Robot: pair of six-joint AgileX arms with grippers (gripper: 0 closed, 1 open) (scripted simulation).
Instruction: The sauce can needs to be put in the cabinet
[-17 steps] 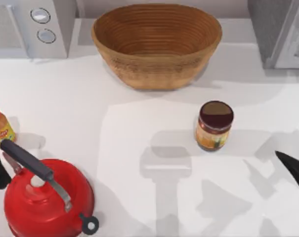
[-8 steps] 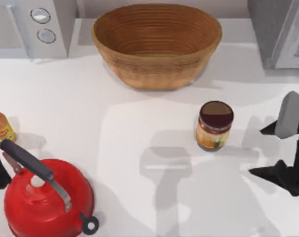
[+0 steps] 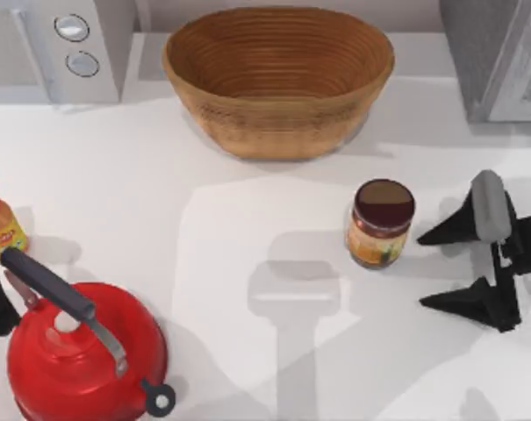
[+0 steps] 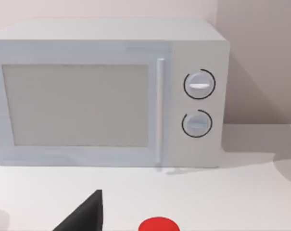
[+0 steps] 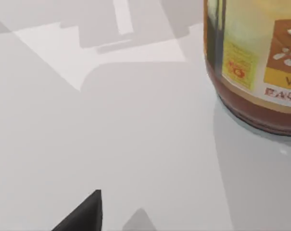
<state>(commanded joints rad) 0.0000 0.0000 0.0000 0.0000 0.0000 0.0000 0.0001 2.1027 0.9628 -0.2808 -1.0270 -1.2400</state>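
Top view: right gripper [image 3: 429, 269], jaws spread, sits beside the sauce can [image 3: 380, 223].

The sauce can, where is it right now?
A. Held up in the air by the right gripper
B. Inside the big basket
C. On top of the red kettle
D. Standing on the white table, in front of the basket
D. The sauce can stands upright on the table, nearer the camera than the basket, and the open right gripper beside it is not touching it.
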